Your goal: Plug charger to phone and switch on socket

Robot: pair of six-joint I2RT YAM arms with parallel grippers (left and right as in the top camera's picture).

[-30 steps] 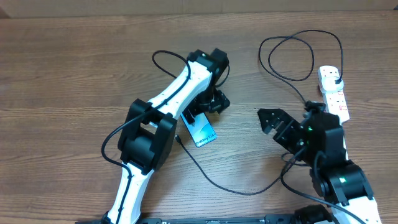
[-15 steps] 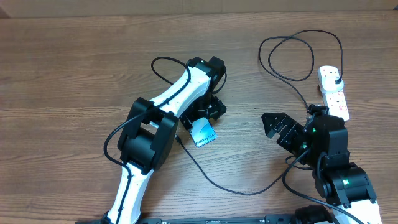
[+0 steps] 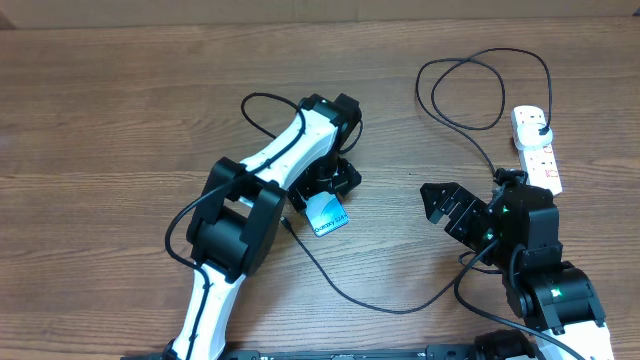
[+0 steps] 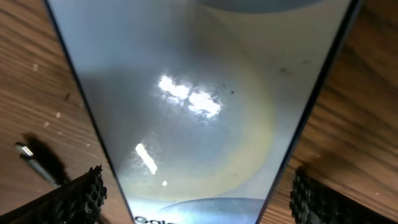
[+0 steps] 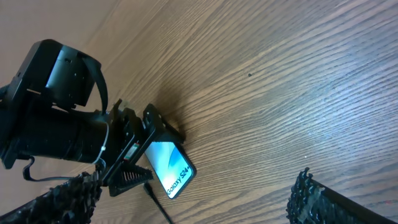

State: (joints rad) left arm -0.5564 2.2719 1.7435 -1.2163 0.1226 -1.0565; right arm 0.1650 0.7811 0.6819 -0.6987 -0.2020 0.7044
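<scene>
The phone [image 3: 327, 214] lies on the wooden table with its screen lit, reading "Galaxy S24+" in the right wrist view [image 5: 169, 167]. My left gripper [image 3: 328, 188] is open and straddles the phone's far end. Its screen fills the left wrist view [image 4: 193, 93], with both fingers [image 4: 199, 199] a little clear of its edges. The charger cable [image 3: 380, 305] runs across the table; its small tip [image 4: 28, 154] lies beside the phone. Its black plug [image 3: 540, 126] sits in the white socket [image 3: 537, 155] at the right. My right gripper [image 3: 442, 200] is open and empty, left of the socket.
The cable forms a wide loop [image 3: 480, 90] at the back right. The left arm [image 3: 240, 215] stretches across the table's middle. The right arm's base [image 3: 545, 280] is at the front right, over part of the cable.
My left gripper has moved toward me and lower over the phone, covering more of it. My right gripper has drawn back slightly.
</scene>
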